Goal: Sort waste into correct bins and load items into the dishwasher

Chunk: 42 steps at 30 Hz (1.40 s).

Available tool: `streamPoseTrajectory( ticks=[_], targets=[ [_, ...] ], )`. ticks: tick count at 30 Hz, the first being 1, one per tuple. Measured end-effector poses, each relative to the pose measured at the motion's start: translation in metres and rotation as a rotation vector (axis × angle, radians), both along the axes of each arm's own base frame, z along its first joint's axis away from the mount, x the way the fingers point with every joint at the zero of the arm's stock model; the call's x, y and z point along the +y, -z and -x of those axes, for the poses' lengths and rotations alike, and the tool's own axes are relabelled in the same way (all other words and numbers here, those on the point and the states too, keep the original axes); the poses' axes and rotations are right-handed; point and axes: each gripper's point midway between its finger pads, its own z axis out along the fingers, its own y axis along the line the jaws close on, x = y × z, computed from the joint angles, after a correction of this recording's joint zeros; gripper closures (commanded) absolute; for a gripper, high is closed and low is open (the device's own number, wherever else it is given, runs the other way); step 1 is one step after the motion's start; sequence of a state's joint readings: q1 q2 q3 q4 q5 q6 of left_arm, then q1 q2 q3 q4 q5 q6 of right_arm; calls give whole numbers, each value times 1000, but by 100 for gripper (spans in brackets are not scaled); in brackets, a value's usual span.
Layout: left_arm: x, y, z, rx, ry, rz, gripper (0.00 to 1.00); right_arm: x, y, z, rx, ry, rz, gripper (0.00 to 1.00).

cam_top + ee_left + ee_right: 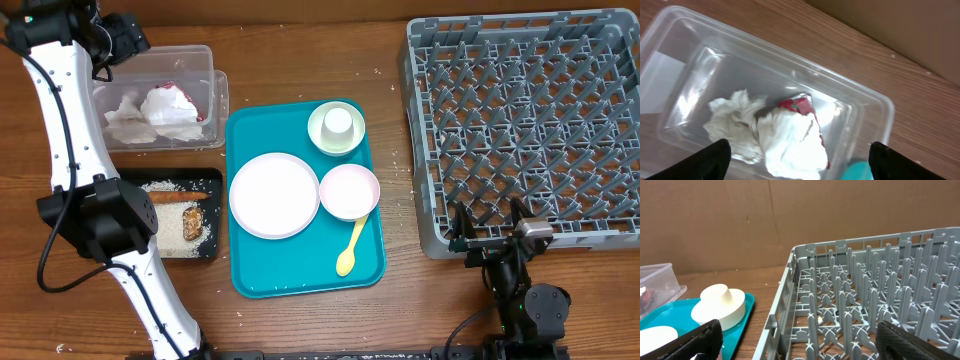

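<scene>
The clear tub (205, 62) at the back left holds crumpled white napkins (160, 108) and a red wrapper (799, 105). My left gripper (122, 42) hangs open and empty above that tub (860, 107), its fingers (799, 148) wide over the napkins (785, 140). The black tray (215, 215) holds rice-like crumbs (170, 225), an orange stick (178, 197) and a brown chunk (192, 224). On the teal tray lie the plate (274, 195), a bowl (349, 191), a bowl (322, 135) with the cup (339, 122) in it, and the spoon (350, 250). My right gripper (490, 233) is open and empty at the front edge of the grey rack (530, 110).
The teal tray (300, 280) lies between the bins and the rack. Loose white crumbs dot the wood near the tray. The right wrist view shows the rack (865, 300) ahead of the open fingers (797, 330), and the cup in its bowl (720, 305) at the left.
</scene>
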<state>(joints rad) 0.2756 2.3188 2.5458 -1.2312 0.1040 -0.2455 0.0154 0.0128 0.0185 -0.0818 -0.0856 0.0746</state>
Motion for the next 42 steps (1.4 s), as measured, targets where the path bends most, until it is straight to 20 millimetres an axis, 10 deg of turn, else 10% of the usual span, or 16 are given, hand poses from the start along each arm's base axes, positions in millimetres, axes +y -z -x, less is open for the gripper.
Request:
streamPoseTrajectory(
  ticks=[6,15,20,42],
  targets=[
    [-32,-38,16,-55,80,127,13,0,0,0,0,0,0,0],
    [-55,-137,124,-69,-36,149,19,0,0,0,0,0,0,0],
    [-49,-131,148,8,-146,146,0,0,0,0,0,1,0,0],
    [-36,-125,157,46,-265,118,0,0,0,0,0,0,0,0]
  ],
)
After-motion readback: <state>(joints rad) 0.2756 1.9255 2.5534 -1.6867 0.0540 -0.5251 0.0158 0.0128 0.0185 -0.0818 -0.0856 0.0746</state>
